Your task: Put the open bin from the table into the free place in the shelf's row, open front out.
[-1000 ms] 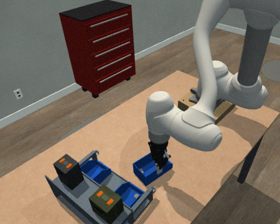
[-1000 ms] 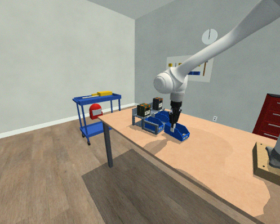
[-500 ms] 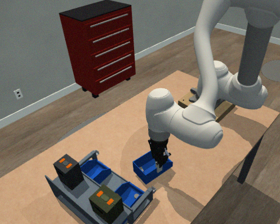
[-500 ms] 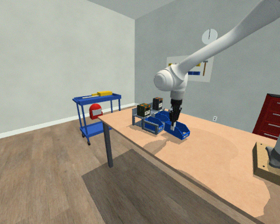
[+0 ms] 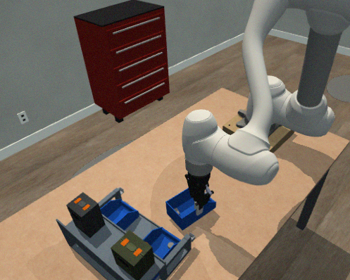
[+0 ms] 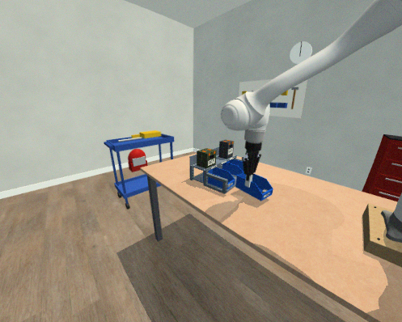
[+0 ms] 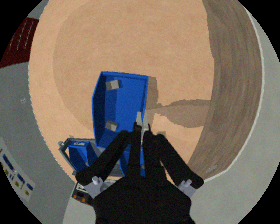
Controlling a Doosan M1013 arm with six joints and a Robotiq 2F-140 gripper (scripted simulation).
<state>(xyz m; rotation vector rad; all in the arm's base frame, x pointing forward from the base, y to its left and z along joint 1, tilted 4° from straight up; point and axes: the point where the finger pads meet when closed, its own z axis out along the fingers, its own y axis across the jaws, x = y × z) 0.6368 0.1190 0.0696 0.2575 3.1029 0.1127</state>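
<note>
The blue open bin (image 5: 182, 208) (image 6: 262, 188) (image 7: 120, 104) sits on the table just right of the shelf, with small grey parts (image 7: 112, 86) inside. My gripper (image 5: 198, 211) (image 6: 248, 182) (image 7: 140, 117) points straight down, its fingers shut on the bin's thin side wall. The grey shelf (image 5: 104, 243) (image 6: 192, 170) holds two blue open bins (image 5: 119, 213) (image 5: 161, 241), with a bare gap (image 5: 140, 222) between them. A black box (image 5: 84, 212) and a green box (image 5: 132, 251) stand on the shelf's upper board.
A red drawer cabinet (image 5: 125, 56) (image 6: 391, 171) stands by the wall. A blue cart (image 6: 140, 162) stands past the table's end. The arm's base plate (image 5: 280, 138) (image 6: 384, 236) is at the table's far side. The table edge (image 6: 213, 220) runs close by.
</note>
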